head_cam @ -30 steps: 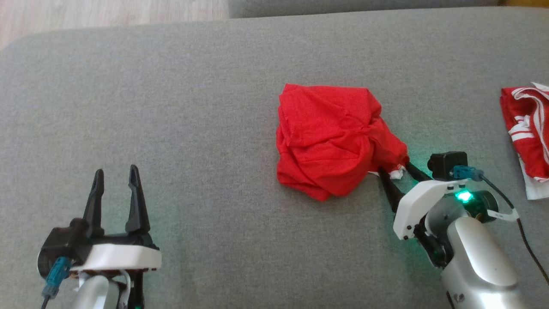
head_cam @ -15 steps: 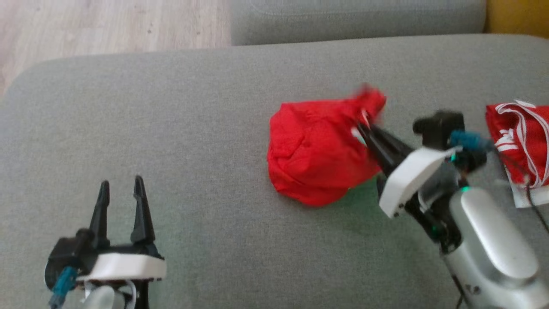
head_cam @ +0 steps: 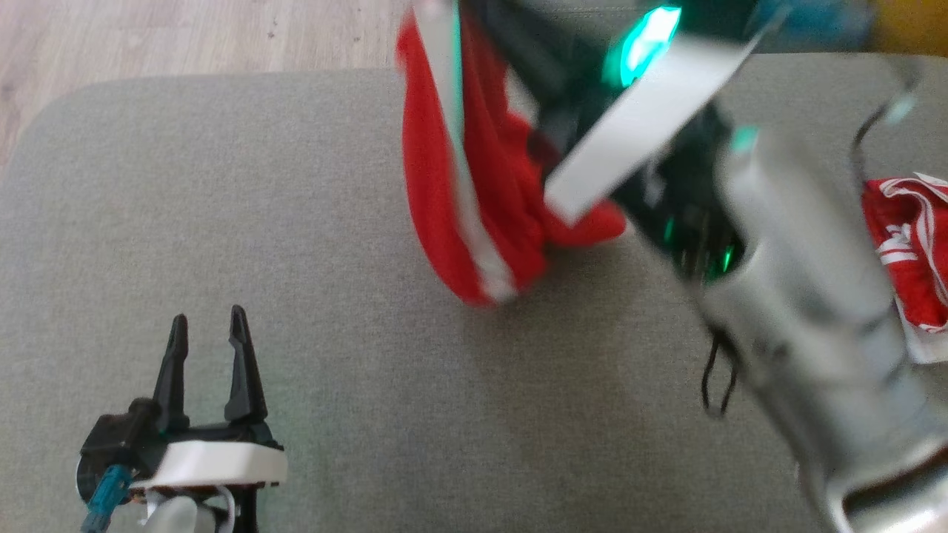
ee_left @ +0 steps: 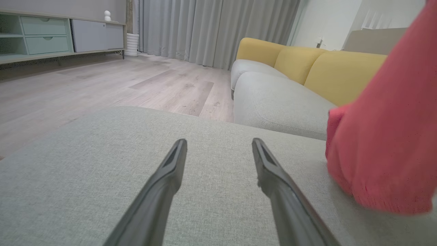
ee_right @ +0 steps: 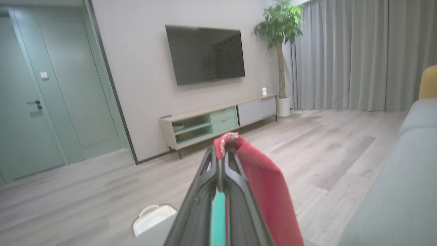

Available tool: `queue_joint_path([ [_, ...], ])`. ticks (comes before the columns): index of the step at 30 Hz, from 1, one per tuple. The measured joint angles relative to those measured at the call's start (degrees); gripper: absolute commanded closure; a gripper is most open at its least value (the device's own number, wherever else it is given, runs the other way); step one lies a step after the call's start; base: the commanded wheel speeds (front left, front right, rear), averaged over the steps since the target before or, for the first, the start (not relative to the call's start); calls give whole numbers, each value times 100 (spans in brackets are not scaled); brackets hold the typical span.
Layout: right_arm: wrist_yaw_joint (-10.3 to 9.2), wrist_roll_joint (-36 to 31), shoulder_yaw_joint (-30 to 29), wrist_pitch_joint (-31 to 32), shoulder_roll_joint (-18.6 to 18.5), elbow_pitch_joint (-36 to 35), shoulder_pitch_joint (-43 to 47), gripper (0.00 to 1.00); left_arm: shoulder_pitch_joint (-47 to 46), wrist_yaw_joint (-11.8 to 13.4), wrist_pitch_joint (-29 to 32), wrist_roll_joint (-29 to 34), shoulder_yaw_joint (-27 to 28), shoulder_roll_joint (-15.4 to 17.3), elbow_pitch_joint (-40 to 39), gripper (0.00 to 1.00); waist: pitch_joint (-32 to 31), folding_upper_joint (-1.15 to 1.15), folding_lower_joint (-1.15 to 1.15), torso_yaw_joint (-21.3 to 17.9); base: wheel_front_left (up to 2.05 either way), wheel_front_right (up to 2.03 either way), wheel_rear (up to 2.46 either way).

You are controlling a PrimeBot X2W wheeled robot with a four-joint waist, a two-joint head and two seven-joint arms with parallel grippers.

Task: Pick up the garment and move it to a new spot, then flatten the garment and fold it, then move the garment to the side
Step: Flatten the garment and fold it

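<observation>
Lifted off the grey cushion [head_cam: 296,222] where it lay crumpled half a second ago, the garment [head_cam: 444,185] now hangs as a long red drape from the right end effector [ee_right: 222,155], which has risen with it towards the top of the head view. That view is smeared with motion, and a pale streak runs down the cloth. The lower end of the garment hangs just above or on the cushion; which one cannot be told. In the right wrist view the two dark fingers are pressed together with a bunched red edge pinched at their tips, and the rest of the cloth falls down their right side. The silver right forearm [head_cam: 815,333] crosses the head view's right half, with a green light glowing near the wrist.

In the left wrist view the garment fills the right edge, well clear of the left end effector [head_cam: 207,326]. It sits low at the near left of the cushion, its fingers spread apart and holding nothing.

A striped red cloth [head_cam: 907,244] lies at the cushion's far right edge. Beyond the cushion are wooden floor [head_cam: 148,37] and a yellow sofa [ee_left: 307,61]
</observation>
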Motion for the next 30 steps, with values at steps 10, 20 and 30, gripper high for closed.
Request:
queue_joint_path([
  [10,0,137,-604,-900,-45,450,-672,100,-1,1,0,1,-7,1,-2,0,17,0,0,-113,0,0,0],
  [20,0,-148,-1411,-400,-800,459,2419,100,-34,-1,-1,0,-12,5,5,0,130,0,0,-370,0,0,0],
  [30,0,-1557,-3233,-834,-294,1289,3023,0,-237,-4,0,1,-27,26,76,0,165,0,-1,-563,0,0,0],
])
